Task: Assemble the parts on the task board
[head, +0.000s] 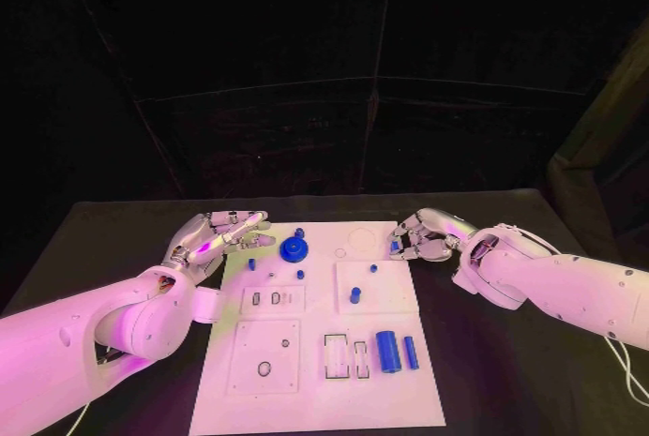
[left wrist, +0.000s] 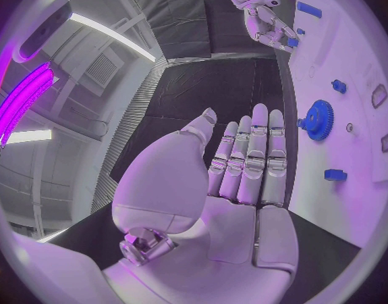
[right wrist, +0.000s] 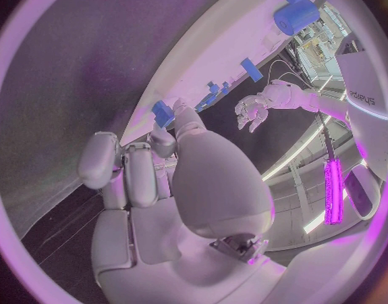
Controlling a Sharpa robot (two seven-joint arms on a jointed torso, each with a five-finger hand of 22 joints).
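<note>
While my hands hover, the task board (head: 406,361) carries blue parts.
My left hand (head: 217,237) is spread empty; my right hand (head: 426,237) pinches a small blue part (head: 397,248).

Gear (head: 294,248) on task board (head: 406,380), hands flanking.

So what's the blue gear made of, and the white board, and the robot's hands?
The gear looks like matte plastic, perhaps printed: one even blue, no shine. The board seems smooth white plastic or painted sheet, flat with neat cut-out slots; hard to tell which. The left hand and the right hand look like satin metal or hard plastic, with soft glints along the fingers.
</note>
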